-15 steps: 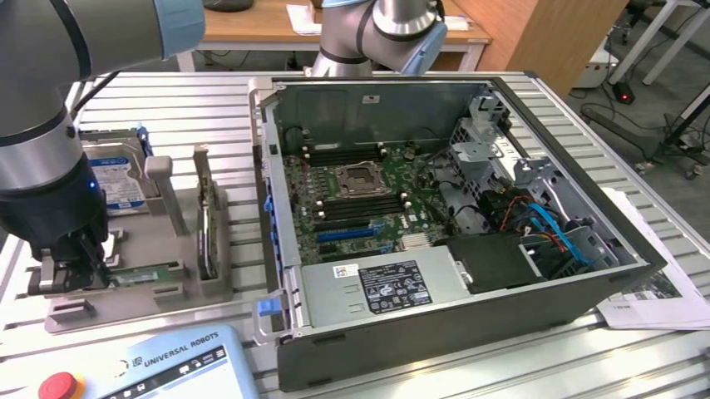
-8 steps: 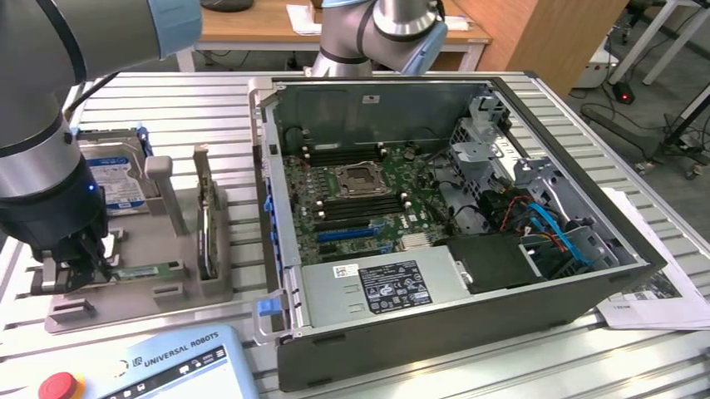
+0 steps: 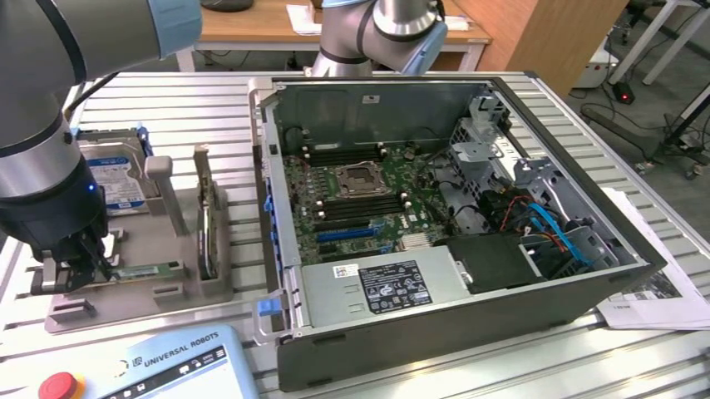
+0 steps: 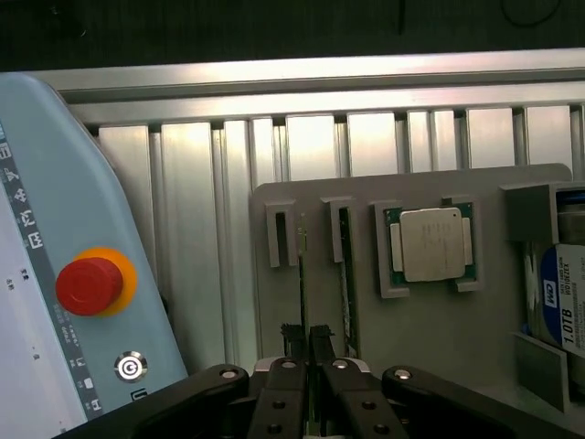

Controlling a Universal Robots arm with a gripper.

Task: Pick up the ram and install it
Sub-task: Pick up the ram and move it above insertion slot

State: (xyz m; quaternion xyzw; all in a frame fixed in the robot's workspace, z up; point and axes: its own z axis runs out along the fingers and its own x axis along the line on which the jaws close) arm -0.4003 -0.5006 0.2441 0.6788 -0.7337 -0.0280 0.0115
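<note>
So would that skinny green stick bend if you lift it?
The thin green circuit-board ram stick is probably stiff, being a flat board. It looks light, being so thin. Held on edge in the gripper, it could tip if nudged.

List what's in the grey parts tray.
Seen: ram edge-on, out of its slot, gripper shut on it; processor chip; hard drive. Gripper covers the ram's near end; neighbouring slot unclear.

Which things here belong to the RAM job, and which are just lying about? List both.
Job in hand: RAM stick; gripper shut on it; gray holder tray; motherboard in the open computer case.

Lying about: processor chip; hard drive; teach pendant; papers.
</note>
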